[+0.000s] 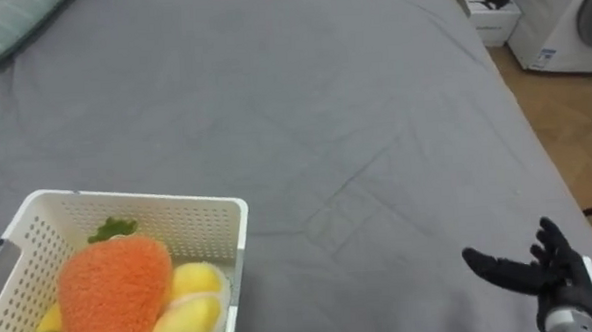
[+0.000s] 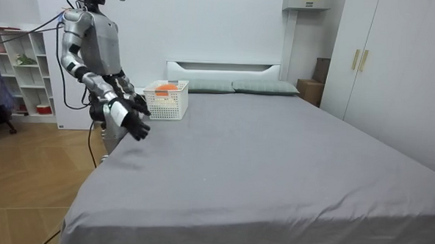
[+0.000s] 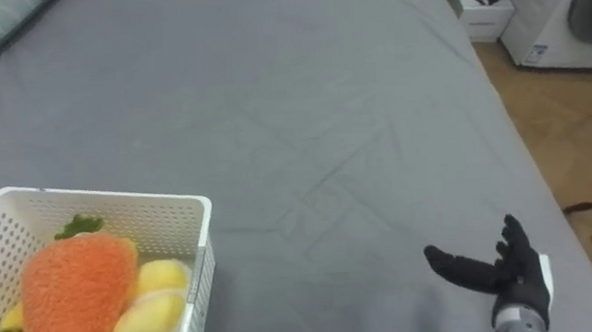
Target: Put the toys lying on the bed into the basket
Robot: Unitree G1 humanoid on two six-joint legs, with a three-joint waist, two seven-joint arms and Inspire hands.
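Closest to the robot, where it stands at the side of the bed up by the headboard, its right hand (image 1: 559,280) hovers low over the edge of the mattress. The dark fingers are spread and the thumb is out, and it holds nothing. I take that for a hand free to reach, not one carrying.

Beside it, on the robot's left, a white slatted plastic basket (image 1: 137,201) sits on the sheet, within easy reach of both arms. The toys are in it. A big orange plush carrot with a green top (image 1: 113,289) lies on top, with soft yellow plush pieces (image 1: 187,311) tucked against the basket's wall. The left hand (image 2: 139,104) is up near the basket; it is spread open.

Beyond stretches the grey bedsheet (image 1: 304,116), creased but smooth. Every toy I can make out is in the basket, so the collecting looks close to finished.

Farthest off are a pale striped pillow (image 1: 0,29), a small white cabinet (image 1: 492,22) and a white washing machine (image 1: 580,18).
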